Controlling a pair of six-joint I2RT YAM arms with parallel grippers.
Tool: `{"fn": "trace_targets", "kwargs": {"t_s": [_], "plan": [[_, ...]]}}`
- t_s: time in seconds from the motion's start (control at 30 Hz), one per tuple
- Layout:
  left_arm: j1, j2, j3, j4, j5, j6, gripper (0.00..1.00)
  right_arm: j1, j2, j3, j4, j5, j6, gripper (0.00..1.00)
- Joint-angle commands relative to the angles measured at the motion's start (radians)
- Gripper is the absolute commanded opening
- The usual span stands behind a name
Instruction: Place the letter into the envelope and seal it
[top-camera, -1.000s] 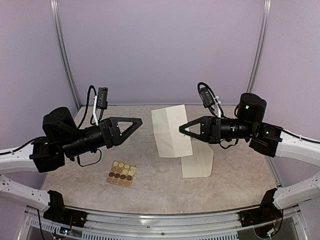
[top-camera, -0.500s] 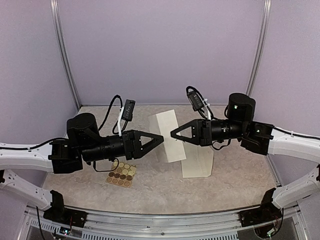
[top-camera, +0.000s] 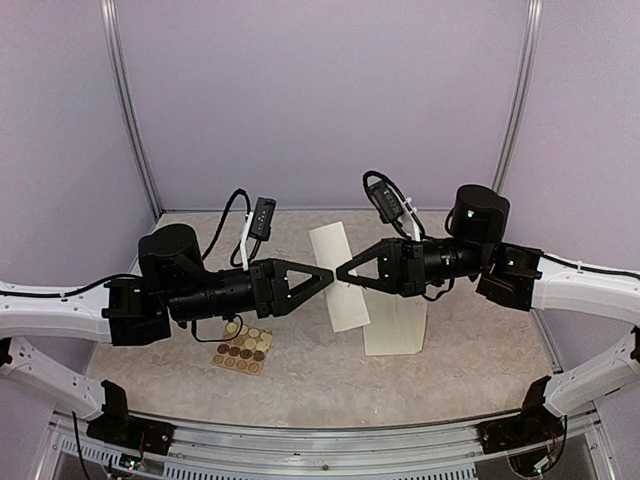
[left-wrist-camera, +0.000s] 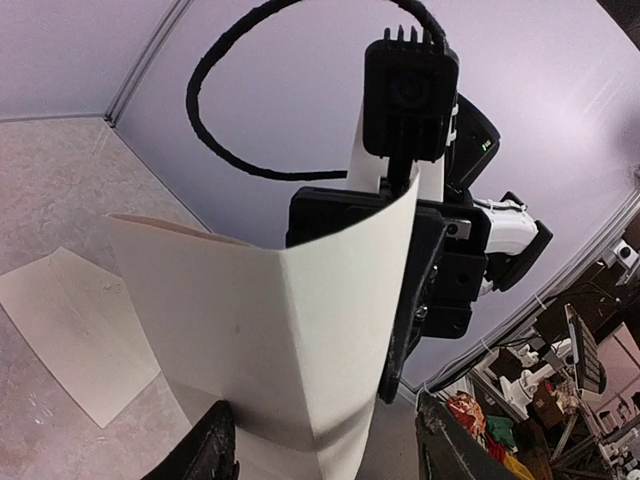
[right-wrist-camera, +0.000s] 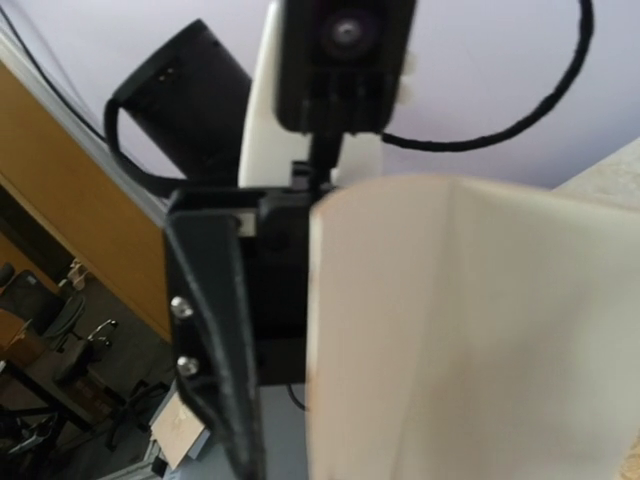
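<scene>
Right gripper pinched shut on the letter, mid-air at centre; left gripper open, jaws straddling the sheet. Envelope lies flat, right of centre. Risk — a mistimed handover could drop or crease the letter.

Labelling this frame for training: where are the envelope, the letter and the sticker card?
envelope (top-camera: 396, 332), top view, lower flat body.
letter (top-camera: 346, 305), top view, lower half.
sticker card (top-camera: 243, 352), top view, centre.

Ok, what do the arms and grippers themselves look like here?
Both arms have white links and bulky black cylindrical joint housings. The left gripper and right gripper are black, with triangular open-frame fingers. Each wrist carries a small black camera on a white bracket, fed by a looping black cable.
</scene>
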Motion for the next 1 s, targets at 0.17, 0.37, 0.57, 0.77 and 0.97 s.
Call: {"fn": "trace_targets", "kwargs": {"t_s": [0.17,0.37,0.57,0.77,0.97], "plan": [[-0.003,-0.008,-0.019,0.097,0.002,-0.036,0.55,0.012,0.009,0.01,0.056,-0.05,0.0,0.0],[-0.001,-0.013,-0.035,0.159,0.033,-0.054,0.41,0.013,0.02,0.003,0.051,-0.049,0.002,0.0],[0.0,-0.016,-0.043,0.16,0.028,-0.056,0.24,0.013,0.014,0.003,0.033,-0.018,-0.001,0.0],[-0.001,-0.021,-0.051,0.149,0.021,-0.058,0.08,0.013,0.007,0.004,0.0,0.029,-0.008,0.0],[-0.001,-0.027,-0.056,0.147,0.015,-0.052,0.0,0.013,-0.006,0.014,-0.055,0.086,-0.025,0.09]]}}
